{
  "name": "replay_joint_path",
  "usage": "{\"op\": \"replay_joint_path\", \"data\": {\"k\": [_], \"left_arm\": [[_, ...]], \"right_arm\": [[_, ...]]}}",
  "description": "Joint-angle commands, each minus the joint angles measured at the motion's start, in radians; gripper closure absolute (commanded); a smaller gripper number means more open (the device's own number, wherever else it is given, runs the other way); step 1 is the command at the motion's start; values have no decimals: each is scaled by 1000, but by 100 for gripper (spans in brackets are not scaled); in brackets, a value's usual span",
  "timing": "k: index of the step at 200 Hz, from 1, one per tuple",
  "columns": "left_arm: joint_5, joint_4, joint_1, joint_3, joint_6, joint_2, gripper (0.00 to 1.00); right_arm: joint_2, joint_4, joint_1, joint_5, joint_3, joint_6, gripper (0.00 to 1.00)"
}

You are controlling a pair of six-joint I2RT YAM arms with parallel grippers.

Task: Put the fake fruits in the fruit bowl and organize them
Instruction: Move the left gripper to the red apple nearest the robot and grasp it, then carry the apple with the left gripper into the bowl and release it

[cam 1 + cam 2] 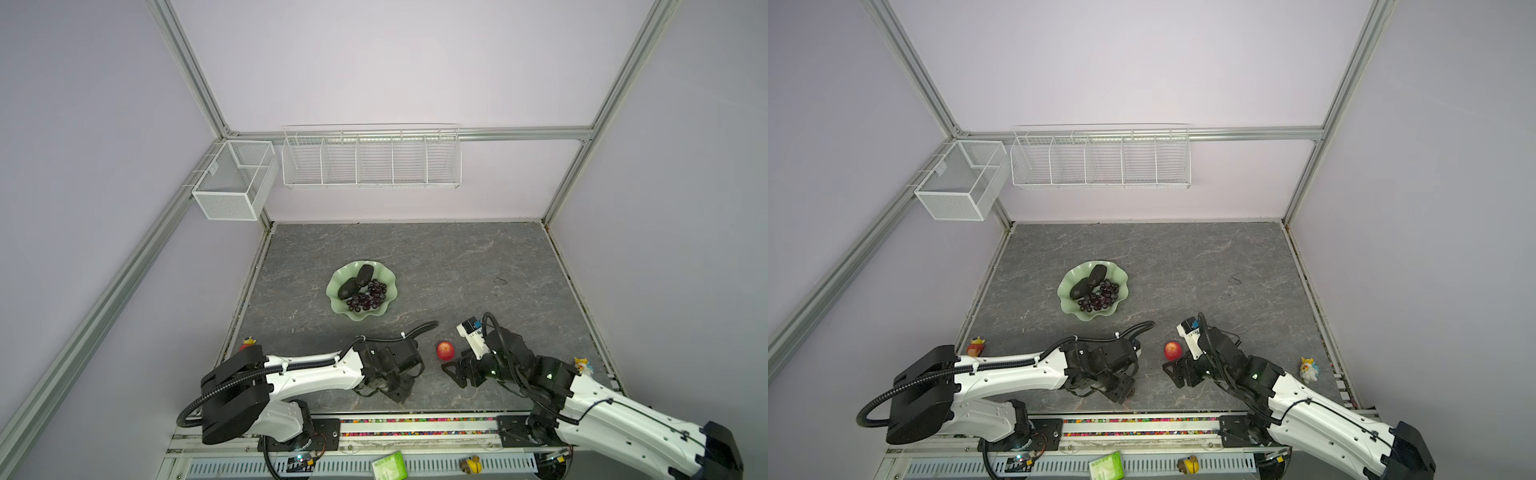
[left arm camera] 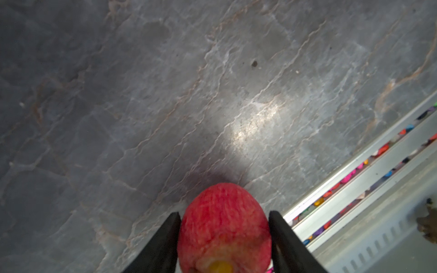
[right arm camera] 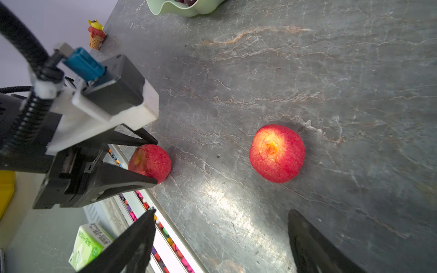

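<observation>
In left claw (image 2: 224,212): round apple (image 2: 224,229), rough red skin.

The left arm's cable (image 1: 422,328) arches between the loose apple (image 1: 445,350) and the fruit bowl (image 1: 361,315); tabletop (image 1: 457,270) around lies open.
</observation>
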Motion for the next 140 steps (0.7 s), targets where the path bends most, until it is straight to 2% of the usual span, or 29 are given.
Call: {"op": "replay_joint_path", "data": {"k": [1,19,42,62,82,104,140], "left_arm": [[-6,6,-4,-5,-2,2,56],[1,-9,-3,9,9,-20,66],[-34,-87,21,78,45,-71,66],[-96,-159,78,136,82,-143,66],[-141,-174,171,163,132,-240,66],[-200,-116,317,174,201,-326,66],[-265,-63,580,244,296,-305,66]], "right_arm": [[9,4,7,0,8,-4,12],[18,-8,9,3,22,-2,12],[14,11,8,24,12,4,12],[29,57,8,46,22,-5,12],[97,89,8,39,87,-53,12],[221,138,9,-1,182,-133,11],[439,343,8,-91,266,-192,11]]}}
